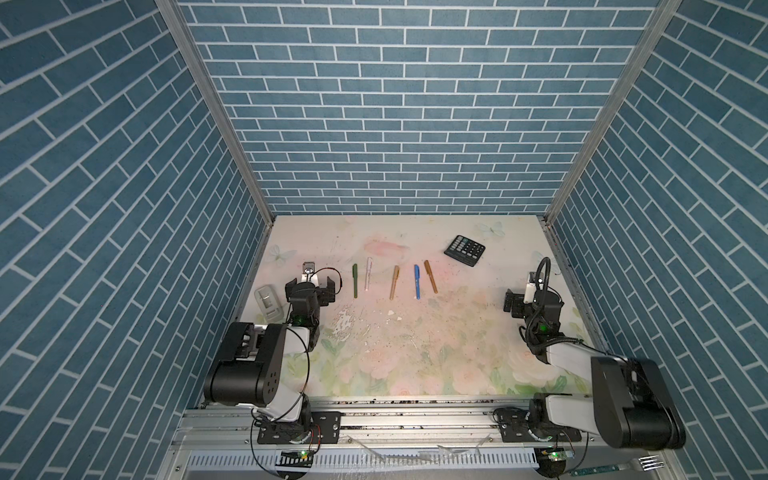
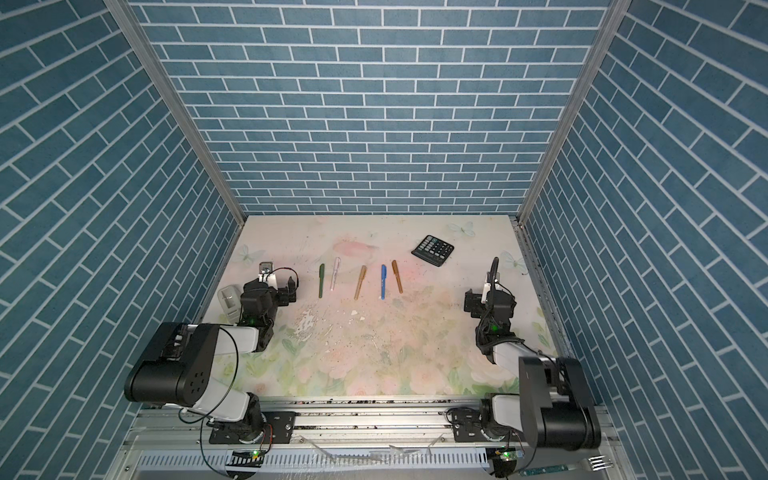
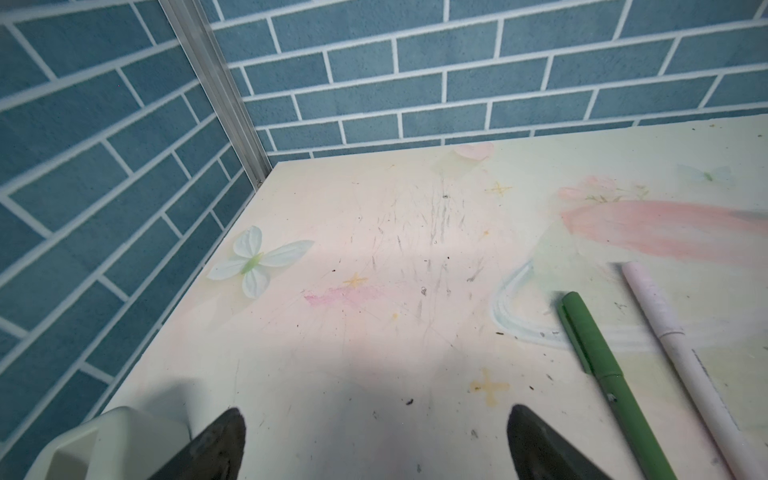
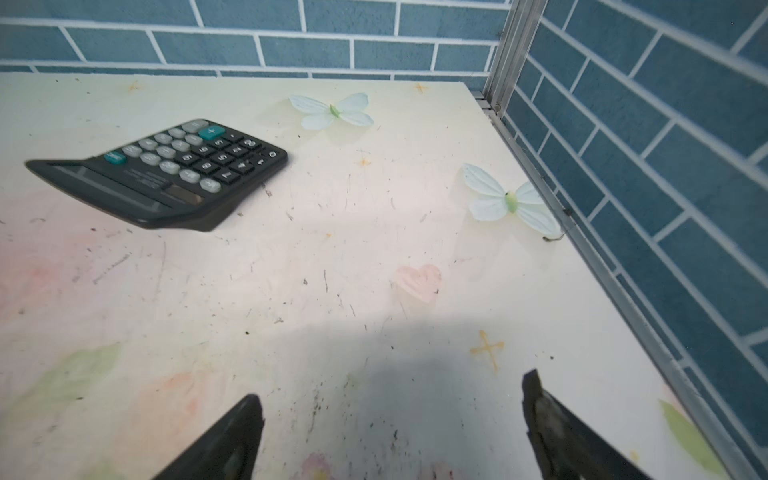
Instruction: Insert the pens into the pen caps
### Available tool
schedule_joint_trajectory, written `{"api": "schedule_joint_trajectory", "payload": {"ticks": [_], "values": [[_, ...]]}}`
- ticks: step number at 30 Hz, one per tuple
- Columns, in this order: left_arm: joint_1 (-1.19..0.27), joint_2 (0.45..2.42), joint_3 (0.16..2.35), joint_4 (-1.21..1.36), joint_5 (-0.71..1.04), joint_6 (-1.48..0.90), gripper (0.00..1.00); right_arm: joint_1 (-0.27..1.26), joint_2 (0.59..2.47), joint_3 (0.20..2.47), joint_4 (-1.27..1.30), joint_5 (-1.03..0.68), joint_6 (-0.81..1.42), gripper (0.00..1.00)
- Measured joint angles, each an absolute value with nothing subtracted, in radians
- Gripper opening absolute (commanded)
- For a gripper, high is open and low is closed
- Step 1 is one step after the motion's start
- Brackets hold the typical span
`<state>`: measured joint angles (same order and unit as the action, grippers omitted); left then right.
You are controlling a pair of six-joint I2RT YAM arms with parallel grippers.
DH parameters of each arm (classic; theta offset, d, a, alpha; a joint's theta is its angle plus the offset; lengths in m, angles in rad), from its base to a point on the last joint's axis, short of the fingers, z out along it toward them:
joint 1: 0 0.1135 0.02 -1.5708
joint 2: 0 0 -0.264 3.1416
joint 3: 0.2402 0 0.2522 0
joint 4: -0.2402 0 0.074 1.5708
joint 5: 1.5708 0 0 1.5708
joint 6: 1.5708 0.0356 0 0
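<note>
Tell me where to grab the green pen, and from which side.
I'd take the green pen mid-barrel, coming straight down with the open left gripper, jaws closing across its width. It lies flat, long axis pointing away from the robot; the white pen lies close beside it, so keep centred.

Obs: right hand (image 4: pixel 392 392) over the scuffed counter (image 4: pixel 316 257), jaws wide apart, nothing between them. Black calculator (image 4: pixel 166 174) lies well apart from it. One pale butterfly (image 4: pixel 332 110) sits beside the calculator, another butterfly (image 4: pixel 509 199) beside the metal rail (image 4: pixel 615 266).
</note>
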<state>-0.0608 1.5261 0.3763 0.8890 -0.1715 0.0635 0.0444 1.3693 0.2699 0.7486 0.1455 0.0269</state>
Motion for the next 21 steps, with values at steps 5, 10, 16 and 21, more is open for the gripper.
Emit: {"api": "schedule_joint_trajectory", "payload": {"ticks": [5,10,16,21], "values": [[-0.060,1.526,0.376,0.881,-0.155,0.064,0.99,0.046,1.569,0.231,0.978,0.210,0.027,0.99],[-0.059,1.526,0.376,0.880,-0.151,0.064,1.00,0.016,1.560,0.357,0.949,0.231,0.049,0.99],[-0.059,1.526,0.376,0.880,-0.148,0.064,1.00,-0.001,1.551,0.371,0.939,0.233,0.064,0.99],[-0.058,1.526,0.376,0.880,-0.147,0.064,0.99,-0.001,1.551,0.371,0.926,0.232,0.071,0.99]]}}
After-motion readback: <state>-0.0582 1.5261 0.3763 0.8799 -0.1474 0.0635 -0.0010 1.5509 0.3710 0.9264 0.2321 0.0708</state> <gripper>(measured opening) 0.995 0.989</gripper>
